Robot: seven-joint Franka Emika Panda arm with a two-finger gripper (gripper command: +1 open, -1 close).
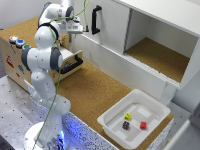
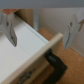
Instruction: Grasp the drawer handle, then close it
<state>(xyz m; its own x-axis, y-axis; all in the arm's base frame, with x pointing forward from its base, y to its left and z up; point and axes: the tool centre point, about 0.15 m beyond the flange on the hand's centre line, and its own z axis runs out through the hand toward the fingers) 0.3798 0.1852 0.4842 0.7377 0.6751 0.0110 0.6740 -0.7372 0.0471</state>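
Observation:
The drawer (image 1: 70,59) stands pulled out of the wooden cabinet (image 1: 12,60) at the exterior view's left. Its short black bar handle (image 1: 76,62) sits on the plywood front. My gripper (image 1: 77,31) hangs above the drawer, apart from the handle. In the wrist view the gripper (image 2: 41,30) is open and empty, with one fingertip (image 2: 9,31) over the drawer's pale inside (image 2: 20,50) and the other (image 2: 73,30) beyond the front. The plywood front (image 2: 35,57) and the black handle (image 2: 55,66) lie below the fingers. My own arm hides part of the drawer in the exterior view.
A large white cabinet (image 1: 150,20) with an upright black handle (image 1: 95,20) and a cork-lined compartment (image 1: 155,55) stands behind. A white tray (image 1: 116,104) holds yellow (image 1: 128,116), purple (image 1: 125,125) and red (image 1: 143,125) blocks. Coloured buttons (image 1: 17,41) top the wooden cabinet.

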